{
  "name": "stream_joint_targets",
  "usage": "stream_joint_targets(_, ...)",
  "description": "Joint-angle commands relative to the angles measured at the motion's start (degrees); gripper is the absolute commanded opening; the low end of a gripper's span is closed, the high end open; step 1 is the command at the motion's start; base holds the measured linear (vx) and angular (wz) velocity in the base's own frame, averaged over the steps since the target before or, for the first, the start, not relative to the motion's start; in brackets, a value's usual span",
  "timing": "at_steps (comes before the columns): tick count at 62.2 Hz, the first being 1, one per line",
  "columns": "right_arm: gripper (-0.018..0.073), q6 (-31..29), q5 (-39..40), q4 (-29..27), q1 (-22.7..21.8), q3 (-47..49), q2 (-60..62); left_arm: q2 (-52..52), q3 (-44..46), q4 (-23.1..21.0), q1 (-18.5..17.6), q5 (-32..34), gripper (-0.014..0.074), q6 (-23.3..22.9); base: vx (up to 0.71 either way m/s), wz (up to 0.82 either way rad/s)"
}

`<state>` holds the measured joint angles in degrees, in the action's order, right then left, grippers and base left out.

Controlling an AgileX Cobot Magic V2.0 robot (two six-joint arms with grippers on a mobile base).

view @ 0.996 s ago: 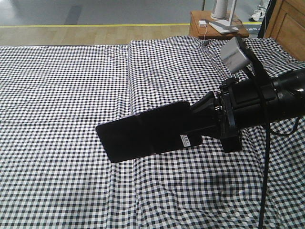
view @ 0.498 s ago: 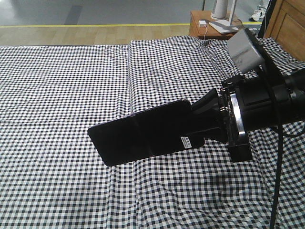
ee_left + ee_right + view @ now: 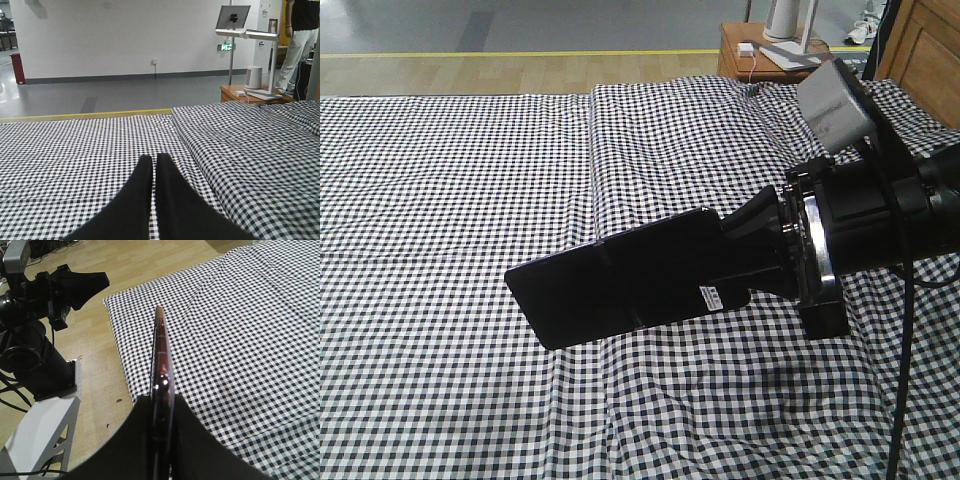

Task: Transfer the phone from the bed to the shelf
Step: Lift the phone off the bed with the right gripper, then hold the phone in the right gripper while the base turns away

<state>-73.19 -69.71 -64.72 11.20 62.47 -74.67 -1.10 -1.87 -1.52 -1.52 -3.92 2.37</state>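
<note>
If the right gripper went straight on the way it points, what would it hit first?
Probably nothing: the right gripper holds the phone over the bed toward open floor. The left gripper sits aside; depth unclear.

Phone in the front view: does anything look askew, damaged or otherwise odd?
Nothing is spilled. The phone is pinched only at its sticker end by the right gripper, so most of it juts out unsupported, tilted over the bed. A crease crosses its middle; whether that is damage cannot be told.
</note>
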Motion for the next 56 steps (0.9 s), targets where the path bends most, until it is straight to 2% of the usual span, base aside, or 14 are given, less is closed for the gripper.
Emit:
stream_joint_targets(1,-0.0003,-0.3,-4.1,-5.0,0.0,1.4,1.8,-0.4,1.4,-0.6,0.1,4.3,0.0001,-0.5,0.00,0.02)
stream_joint_targets(29,-0.0003,-0.3,-4.1,-5.0,0.0,1.4,1.8,-0.4,1.4,-0.6,0.1,4.3,0.0001,-0.5,-0.03,0.11)
stream_joint_targets(56,-0.0003,-0.3,-4.1,-5.0,0.0,1.4,1.8,-0.4,1.4,-0.6,0.1,4.3,0.0001,-0.5,-0.08,0.33)
